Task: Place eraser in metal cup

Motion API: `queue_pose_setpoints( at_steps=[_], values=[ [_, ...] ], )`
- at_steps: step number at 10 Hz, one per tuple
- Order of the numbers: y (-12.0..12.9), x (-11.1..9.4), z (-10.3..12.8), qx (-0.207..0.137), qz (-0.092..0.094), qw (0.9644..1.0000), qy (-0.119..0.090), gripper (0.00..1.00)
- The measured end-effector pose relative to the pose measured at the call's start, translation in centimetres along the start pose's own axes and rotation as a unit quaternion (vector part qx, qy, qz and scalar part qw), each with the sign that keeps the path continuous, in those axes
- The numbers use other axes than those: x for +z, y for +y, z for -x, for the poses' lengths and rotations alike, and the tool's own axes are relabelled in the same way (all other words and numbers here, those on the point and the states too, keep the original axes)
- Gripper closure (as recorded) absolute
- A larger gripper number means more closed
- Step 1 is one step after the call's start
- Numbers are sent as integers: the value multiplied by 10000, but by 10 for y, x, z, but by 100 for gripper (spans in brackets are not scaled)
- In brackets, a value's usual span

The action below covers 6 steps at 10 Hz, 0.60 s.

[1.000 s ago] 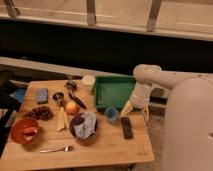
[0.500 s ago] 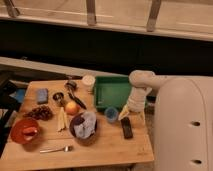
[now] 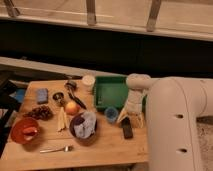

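The eraser (image 3: 127, 128) is a flat black bar lying on the wooden table near its right edge, just right of the blue cup (image 3: 111, 114). My gripper (image 3: 131, 119) hangs straight over the eraser's far end, pointing down, its two pale fingers spread to either side and holding nothing. The metal cup (image 3: 58, 96) is small and silvery and stands on the left half of the table, behind the apple (image 3: 72, 107), well away from the gripper.
A green tray (image 3: 102, 92) lies behind the gripper, with a white cup (image 3: 88, 82) to its left. A dark bowl with a cloth (image 3: 84, 127), a banana (image 3: 62, 119), grapes (image 3: 41, 112), a blue block (image 3: 42, 95), a red bowl (image 3: 25, 131) and a fork (image 3: 55, 148) crowd the left and middle.
The gripper has come almost straight down to just over the eraser. The objects on the table have not moved.
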<state>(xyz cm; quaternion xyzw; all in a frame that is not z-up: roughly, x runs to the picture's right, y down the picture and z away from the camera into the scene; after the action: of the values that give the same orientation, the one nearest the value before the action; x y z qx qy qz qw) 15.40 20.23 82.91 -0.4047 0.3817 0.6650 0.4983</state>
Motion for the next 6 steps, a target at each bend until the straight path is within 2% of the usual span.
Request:
queue_pose_setpoints(
  at_steps=[1,2,6],
  values=[
    [0,3,2,10,6,10000,40,22],
    [0,5,3,18,13,10000,64,29],
    [4,11,6,-12,53,9999,112,71]
  ],
)
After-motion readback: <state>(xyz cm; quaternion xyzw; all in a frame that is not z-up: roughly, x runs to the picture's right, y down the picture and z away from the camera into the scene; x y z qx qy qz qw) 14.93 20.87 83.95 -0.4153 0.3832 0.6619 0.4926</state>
